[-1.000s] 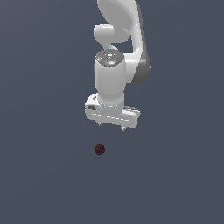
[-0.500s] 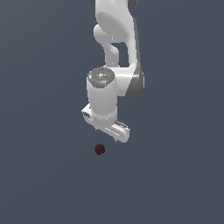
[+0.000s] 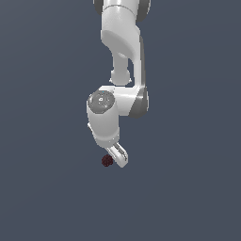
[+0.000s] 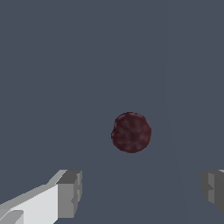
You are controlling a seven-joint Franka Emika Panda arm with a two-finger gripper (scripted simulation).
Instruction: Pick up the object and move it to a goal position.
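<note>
The object (image 3: 107, 160) is a tiny dark red, bumpy ball lying on the flat grey ground. In the exterior view the white arm reaches down over it, and the gripper (image 3: 114, 159) hangs right beside and just above the ball. The wrist view shows the object (image 4: 131, 132) from close up, between and beyond the two grey fingertips (image 4: 70, 194). The gripper (image 4: 141, 192) is open, its fingers wide apart and touching nothing.
Only plain dark grey ground (image 3: 188, 188) surrounds the ball. No other objects, containers or edges show in either view.
The arm has lowered and swung toward the ball, and the hand has turned about its axis. The gripper now hangs directly at the ball. The ball has not moved.
</note>
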